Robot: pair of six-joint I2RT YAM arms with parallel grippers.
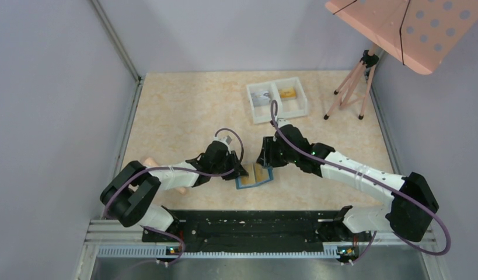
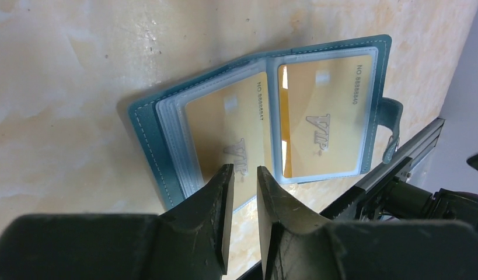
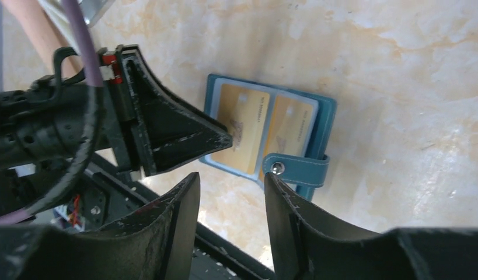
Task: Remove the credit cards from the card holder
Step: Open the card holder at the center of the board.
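Two gold VIP cards (image 2: pixel 324 116) sit pocketed in the open card holder (image 2: pixel 144 131), so I'd say both remain to be pulled. The left gripper (image 2: pixel 243 175), fingers barely parted, grips nothing at one card's edge. The right gripper (image 3: pixel 230 176) hangs partly open, empty.

You are looking into a lab test cell: plain pale lilac partition walls (image 1: pixel 49 87) box in the beige marbled worktop (image 1: pixel 184 111), a slotted aluminium rail (image 1: pixel 102 238) runs along its near edge, and a pink perforated panel (image 1: pixel 411 23) stands on a tripod (image 1: pixel 351 74)
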